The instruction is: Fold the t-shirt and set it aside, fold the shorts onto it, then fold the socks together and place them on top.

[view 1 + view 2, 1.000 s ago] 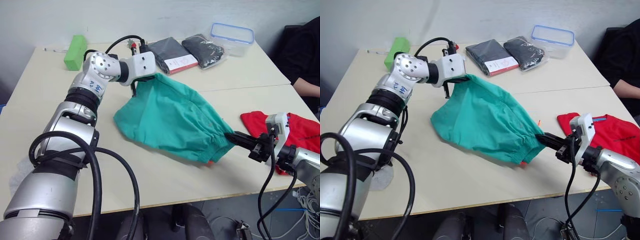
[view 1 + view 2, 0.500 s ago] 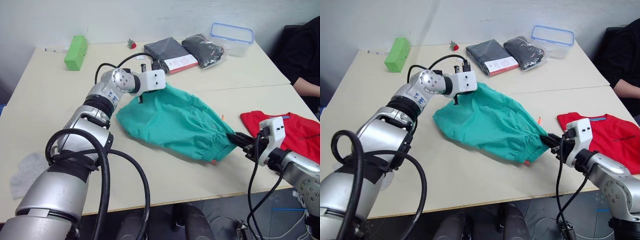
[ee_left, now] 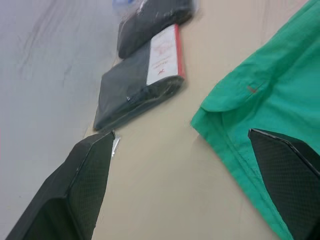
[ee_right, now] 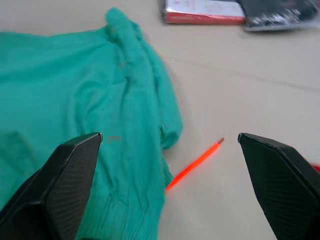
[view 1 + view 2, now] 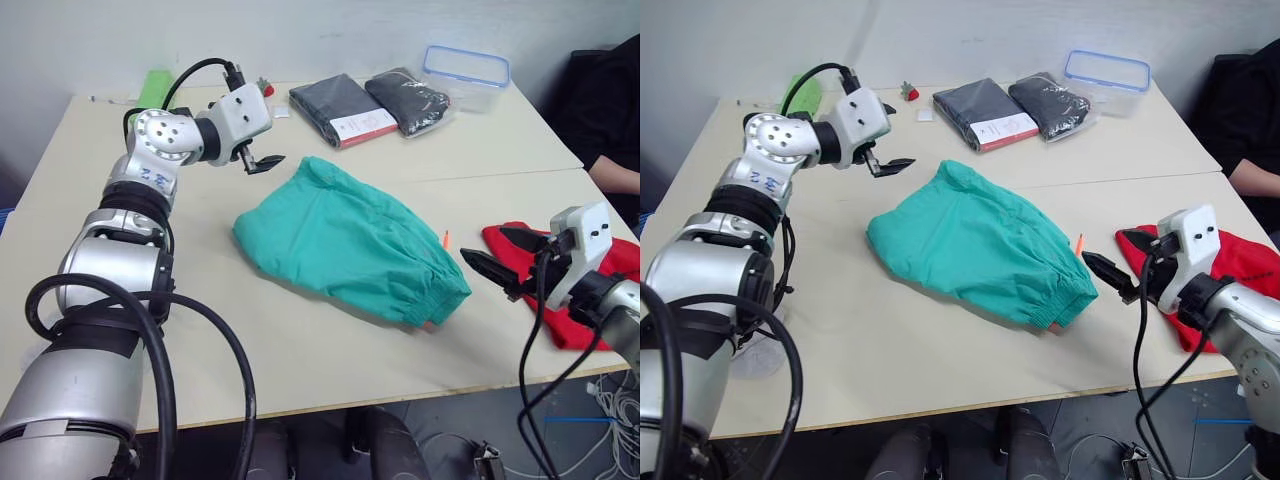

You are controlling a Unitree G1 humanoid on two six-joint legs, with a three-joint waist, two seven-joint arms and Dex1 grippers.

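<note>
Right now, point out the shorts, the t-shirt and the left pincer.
shorts [image 5: 345,240], left eye view, middle of the teal fabric.
t-shirt [image 5: 1240,254], right eye view, red fabric behind the right arm.
left pincer [image 5: 262,163], left eye view, between its open fingertips.

The right arm's gripper housing is covering much of the t-shirt [image 5: 520,243], its far side running off the picture's edge. The shorts [image 5: 345,240] are hiding one end of a thin orange stick [image 4: 195,164]. A person [image 5: 612,120] is sitting cropped beyond the surface [image 5: 300,350].
</note>
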